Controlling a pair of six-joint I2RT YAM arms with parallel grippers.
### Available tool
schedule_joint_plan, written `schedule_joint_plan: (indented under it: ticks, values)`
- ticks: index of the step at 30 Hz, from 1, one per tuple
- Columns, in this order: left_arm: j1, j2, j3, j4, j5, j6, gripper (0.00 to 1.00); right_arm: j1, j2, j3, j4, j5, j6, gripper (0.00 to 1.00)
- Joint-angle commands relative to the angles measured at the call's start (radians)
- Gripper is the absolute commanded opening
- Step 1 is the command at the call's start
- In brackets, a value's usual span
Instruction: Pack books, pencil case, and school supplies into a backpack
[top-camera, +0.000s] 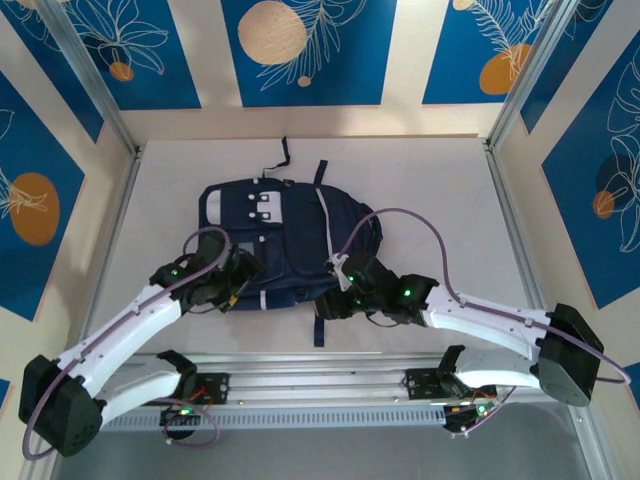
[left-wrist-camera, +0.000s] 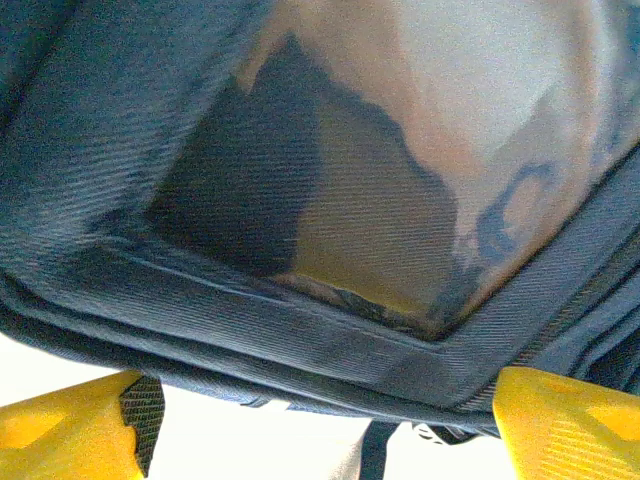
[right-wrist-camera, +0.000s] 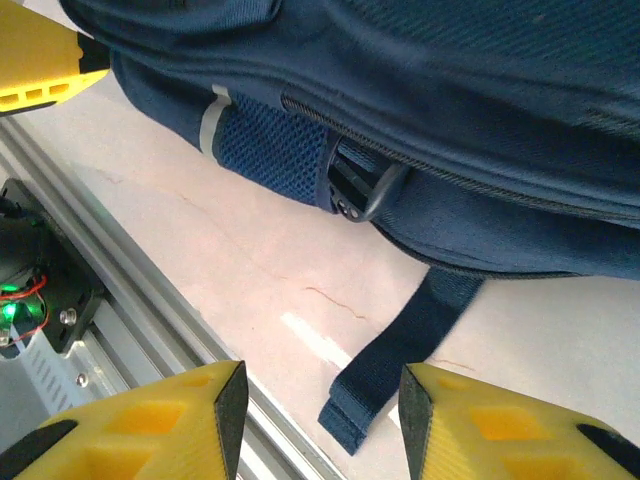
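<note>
The backpack (top-camera: 285, 245) is laid flat at the middle of the table (top-camera: 440, 200), its top end turned to the right. The left fingers (left-wrist-camera: 70, 430) are seen at the backpack's near left corner, spread wide and released, with the stitched edge of the fabric lying across the gap just ahead of them; nothing is clasped. The right fingers (right-wrist-camera: 150, 430) are held at the backpack's near right side, also parted and released, just off the fabric. The loose end of a dark strap (right-wrist-camera: 400, 350) lies on the table in the gap between them, untouched.

The backpack is made of navy blue fabric, crossed by a pale grey stripe (top-camera: 322, 215), and a white patch (top-camera: 265, 208) is carried on the front pocket. A blue mesh side pocket (right-wrist-camera: 270, 155) and a dark zip pull (right-wrist-camera: 355, 195) are shown on its side. A glossy panel (left-wrist-camera: 400, 150) framed by stitching is seen close to the left fingers.
</note>
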Motion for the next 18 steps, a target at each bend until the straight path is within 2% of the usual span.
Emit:
schedule_joint_plan:
  ticks: [1,4,8,12,15,18]
  values:
    - [-0.027,-0.048,-0.001,-0.039,-0.012,-0.086,0.89,0.004,0.023,0.002,0.073,-0.032,-0.016,0.45]
    - [-0.051,-0.074,0.001,-0.074,-0.032,-0.123,0.93,0.004,0.018,0.014,0.05,0.063,0.005,0.45]
    - [-0.092,-0.068,-0.006,-0.051,-0.078,-0.151,0.97,-0.044,-0.073,-0.029,0.055,0.19,0.055,0.5]
    - [-0.096,0.059,0.046,-0.044,-0.166,-0.097,1.0,-0.199,-0.222,-0.072,0.041,0.206,0.113,0.56]
    - [-0.093,0.178,0.127,-0.067,-0.256,-0.006,0.97,-0.342,-0.315,-0.077,0.004,0.199,0.115,0.58]
    - [-0.034,0.233,0.192,-0.103,-0.313,0.101,0.95,-0.487,-0.326,-0.051,-0.022,0.161,0.099,0.61]
